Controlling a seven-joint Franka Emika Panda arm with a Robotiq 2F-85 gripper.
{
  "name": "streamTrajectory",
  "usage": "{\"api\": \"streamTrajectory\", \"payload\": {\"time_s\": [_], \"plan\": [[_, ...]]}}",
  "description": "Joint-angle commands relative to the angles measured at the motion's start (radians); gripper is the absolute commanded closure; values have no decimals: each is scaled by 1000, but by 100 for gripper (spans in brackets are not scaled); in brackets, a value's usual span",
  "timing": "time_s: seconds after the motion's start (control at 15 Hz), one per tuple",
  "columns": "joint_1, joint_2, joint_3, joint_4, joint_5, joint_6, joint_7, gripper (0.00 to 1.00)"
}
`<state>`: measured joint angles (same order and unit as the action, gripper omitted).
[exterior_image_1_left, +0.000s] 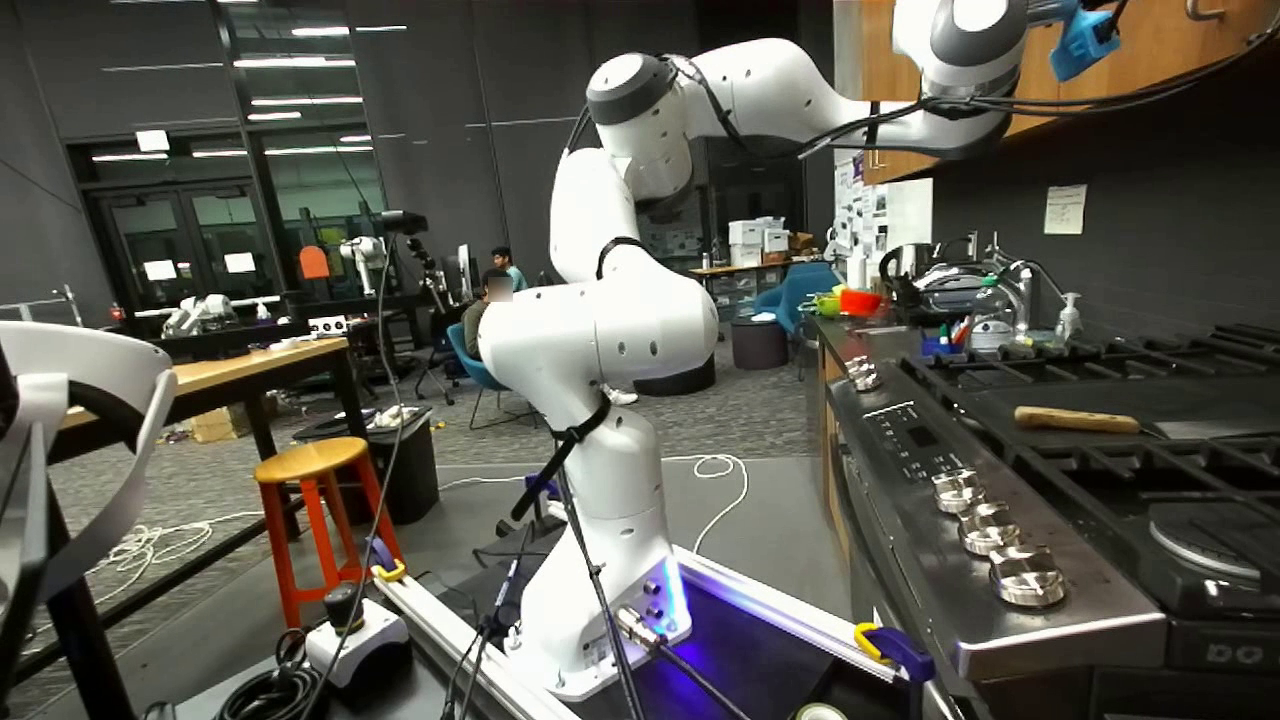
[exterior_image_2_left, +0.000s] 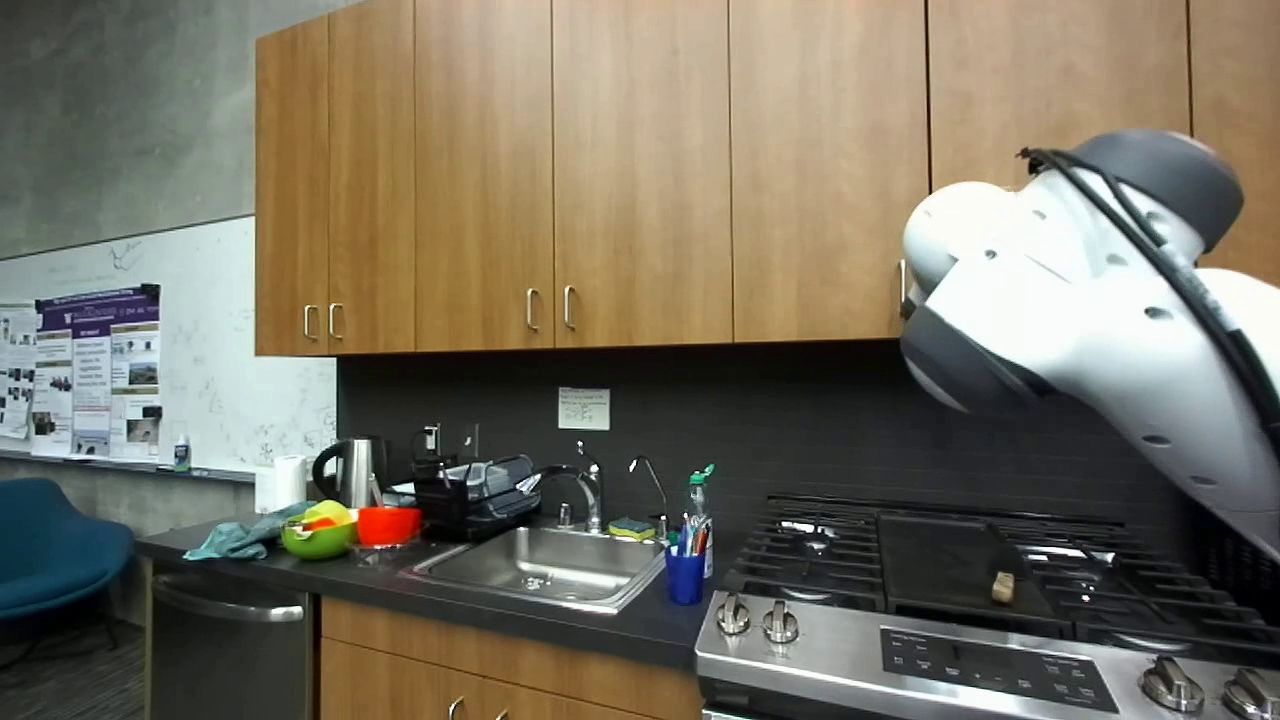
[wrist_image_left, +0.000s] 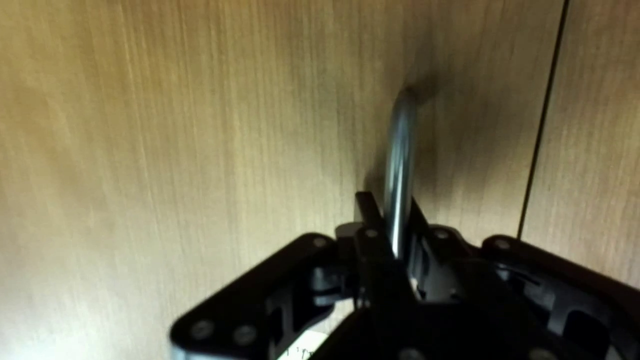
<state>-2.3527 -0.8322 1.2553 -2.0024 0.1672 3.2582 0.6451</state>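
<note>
My gripper (wrist_image_left: 389, 200) has its black fingers on either side of a vertical metal handle (wrist_image_left: 400, 160) and is closed on its lower part. The handle is fixed to a wooden cabinet door (wrist_image_left: 200, 125), left of a dark seam in the wrist view. In an exterior view, the door (exterior_image_2_left: 830, 170) looks shut, and only a sliver of the handle (exterior_image_2_left: 902, 283) shows beside the white arm (exterior_image_2_left: 1120, 330). The fingers are hidden behind the arm there. In an exterior view, a blue part (exterior_image_1_left: 1085, 42) shows near the arm's end at the top edge, and the fingers are out of view.
Below the cabinets is a stove (exterior_image_2_left: 960, 655) with knobs and a wooden-handled tool (exterior_image_1_left: 1075, 420) on top. Beside it are a sink (exterior_image_2_left: 540, 565), a blue pen cup (exterior_image_2_left: 685, 575) and a clear bottle (exterior_image_1_left: 992, 315). Cables (exterior_image_1_left: 1110, 100) hang along the arm.
</note>
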Motion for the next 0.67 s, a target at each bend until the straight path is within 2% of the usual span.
{"api": "streamTrajectory", "payload": {"time_s": [0.0,0.6], "plan": [[156,151,-75,-105,4,73,-141,97],[401,260,-261,-180,19,61,-284,97]]}}
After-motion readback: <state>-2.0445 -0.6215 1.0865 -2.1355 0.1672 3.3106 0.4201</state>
